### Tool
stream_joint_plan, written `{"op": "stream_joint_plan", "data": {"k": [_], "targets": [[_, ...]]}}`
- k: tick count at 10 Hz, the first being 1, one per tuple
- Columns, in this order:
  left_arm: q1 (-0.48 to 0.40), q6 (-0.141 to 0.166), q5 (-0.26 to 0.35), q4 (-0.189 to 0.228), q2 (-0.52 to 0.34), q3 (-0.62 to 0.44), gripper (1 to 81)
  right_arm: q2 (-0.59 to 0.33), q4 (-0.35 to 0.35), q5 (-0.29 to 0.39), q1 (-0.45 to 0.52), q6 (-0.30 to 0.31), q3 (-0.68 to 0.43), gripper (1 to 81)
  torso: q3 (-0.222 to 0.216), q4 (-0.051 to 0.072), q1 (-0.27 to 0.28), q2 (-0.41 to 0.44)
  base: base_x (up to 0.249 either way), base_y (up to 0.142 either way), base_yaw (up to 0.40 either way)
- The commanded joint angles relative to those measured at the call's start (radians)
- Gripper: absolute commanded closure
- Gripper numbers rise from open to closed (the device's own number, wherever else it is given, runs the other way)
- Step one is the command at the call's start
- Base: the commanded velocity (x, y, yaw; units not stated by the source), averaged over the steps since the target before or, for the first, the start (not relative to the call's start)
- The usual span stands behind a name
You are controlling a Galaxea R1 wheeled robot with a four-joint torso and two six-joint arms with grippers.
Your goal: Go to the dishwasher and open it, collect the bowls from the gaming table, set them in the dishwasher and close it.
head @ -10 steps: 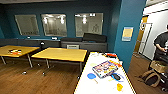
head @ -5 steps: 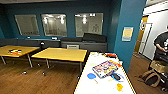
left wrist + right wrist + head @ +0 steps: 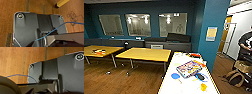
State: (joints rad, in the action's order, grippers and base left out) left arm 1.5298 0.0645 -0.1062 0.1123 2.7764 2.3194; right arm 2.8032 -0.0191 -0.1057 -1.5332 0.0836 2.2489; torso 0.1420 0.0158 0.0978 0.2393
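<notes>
With bowls crowded by box and yellow cup on gaming table, risk of knocking clutter; gripper state: cannot tell.

**A:** Is anything shifting between the earlier head views and this one?

**B:** Hardly anything. The framing is matching edge for edge, so the camera is not visibly driving, turning or bending.

**A:** Are the bowls moving on the white worktop?

**B:** No. They are lying in the same spots as a second ago.

**A:** And the person at the right edge?

**B:** The person is standing in much the same place. If they are leaning or reaching, the change is too slight for me to tell.
</notes>
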Motion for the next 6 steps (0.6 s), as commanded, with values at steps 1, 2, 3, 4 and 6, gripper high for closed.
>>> {"op": "stream_joint_plan", "data": {"k": [1, 2, 3, 4, 6], "targets": [[-0.046, 0.001, 0.045, 0.0, -0.02, -0.029, 1.0, -0.46, 0.033, 0.0, 0.138, 0.016, -0.613, 1.0, 0.0, 0.0, 0.0, 0.0, 0.0, 0.0, 0.0], [-0.046, 0.001, 0.045, 0.0, -0.02, -0.028, 1.0, -0.526, 0.044, -0.005, 0.159, 0.016, -0.684, 1.0, 0.0, 0.0, 0.0, 0.0, 0.0, 0.0, 0.0], [-0.046, 0.001, 0.046, 0.0, -0.018, -0.025, 1.0, -0.587, 0.059, -0.009, 0.179, 0.016, -0.742, 1.0, 0.0, 0.0, 0.0, 0.0, 0.0, 0.0, 0.0], [-0.046, 0.001, 0.046, 0.0, -0.015, -0.024, 1.0, -0.634, 0.067, -0.009, 0.202, 0.016, -0.791, 1.0, 0.0, 0.0, 0.0, 0.0, 0.0, 0.0, 0.0], [-0.046, 0.001, 0.046, 0.0, -0.013, -0.023, 1.0, -0.742, 0.091, -0.006, 0.26, 0.016, -0.902, 1.0, 0.0, 0.0, 0.0, 0.0, 0.0, 0.0, 0.0]]}}
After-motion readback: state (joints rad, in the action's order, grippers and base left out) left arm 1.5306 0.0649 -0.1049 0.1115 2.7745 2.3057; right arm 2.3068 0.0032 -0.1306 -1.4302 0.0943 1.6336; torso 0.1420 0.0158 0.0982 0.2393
